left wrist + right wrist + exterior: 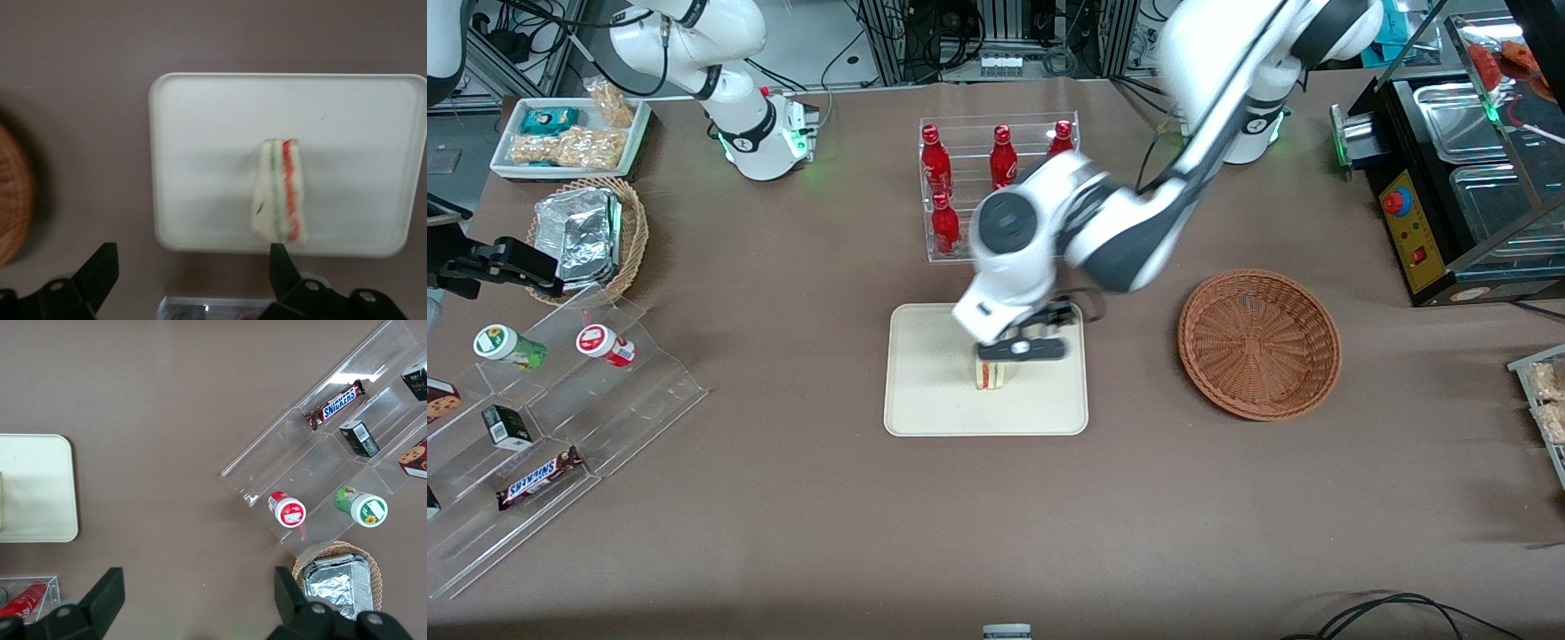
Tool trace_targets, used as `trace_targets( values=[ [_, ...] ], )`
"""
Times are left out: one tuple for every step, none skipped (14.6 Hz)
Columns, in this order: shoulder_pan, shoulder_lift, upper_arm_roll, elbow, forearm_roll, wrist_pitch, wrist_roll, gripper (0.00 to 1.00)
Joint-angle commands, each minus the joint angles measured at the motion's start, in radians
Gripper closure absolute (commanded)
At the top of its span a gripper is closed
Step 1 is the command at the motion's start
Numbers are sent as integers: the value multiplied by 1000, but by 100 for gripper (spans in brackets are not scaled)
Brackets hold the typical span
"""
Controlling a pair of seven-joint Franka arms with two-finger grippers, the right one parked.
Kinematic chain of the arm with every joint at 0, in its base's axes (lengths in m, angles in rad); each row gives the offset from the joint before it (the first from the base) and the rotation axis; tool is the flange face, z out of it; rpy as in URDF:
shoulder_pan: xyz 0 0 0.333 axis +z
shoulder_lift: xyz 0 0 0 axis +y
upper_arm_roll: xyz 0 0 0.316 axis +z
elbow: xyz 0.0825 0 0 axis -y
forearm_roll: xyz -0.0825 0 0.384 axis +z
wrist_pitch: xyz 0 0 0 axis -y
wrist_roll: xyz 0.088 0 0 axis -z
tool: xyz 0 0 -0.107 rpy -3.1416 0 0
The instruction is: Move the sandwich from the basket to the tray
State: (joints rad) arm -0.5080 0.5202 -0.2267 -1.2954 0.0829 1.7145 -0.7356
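The front view takes in the whole worktop (783, 498): the cream tray (925, 400) near its middle, the reddish-brown basket (1259, 343) beside the tray toward the working arm's end, and a clear rack of red bottles (996, 160) farther from the front camera than the tray. In that view the arm's wrist covers most of the claw (1021, 349), so the finger spacing cannot be read there; only the sandwich (989, 374) shows just below the dark claw body, resting on the tray. The left wrist view supplies what the front view hides: the claw (190, 263) stands wide open, its two dark fingertips (101, 267) well apart, holding nothing. The sandwich (280, 191) lies on the tray (200, 133) close to one long rim, its green and red filling stripes facing up, clear of both fingertips, though one fingertip sits just beside the sandwich's end in that view. The basket (13, 193) appears only as a sliver of its woven edge there, and in the front view no contents are seen in it. The right wrist view shows a corner of the tray (40, 493) and, toward the parked arm's end, a stepped clear display (320, 453) with a Snickers bar (337, 403) and two small capped cups (287, 509), none of which the left wrist view shows.
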Motion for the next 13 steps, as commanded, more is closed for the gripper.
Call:
trace_targets(
  values=[
    [196,-280,0,-221,-121,-129,236,0],
    [280,-330,1,-228,-126,-216,296,0],
    [381,-362,1,-223,-126,-296,358,0],
    [466,-394,1,-220,-117,-347,414,0],
    [530,-414,4,-219,-94,-366,445,0],
    [607,-423,3,-216,-51,-371,449,0],
    [661,-424,1,-209,-26,-374,453,0],
    [693,-424,3,-205,-20,-378,459,0],
    [715,-425,4,-188,-22,-378,467,0],
    [744,-424,3,-162,-35,-384,469,0],
    [759,-421,1,-150,-37,-409,469,0],
    [760,-433,1,-151,-37,-406,472,0],
    [760,-465,-6,-159,-38,-398,467,0]
  ],
)
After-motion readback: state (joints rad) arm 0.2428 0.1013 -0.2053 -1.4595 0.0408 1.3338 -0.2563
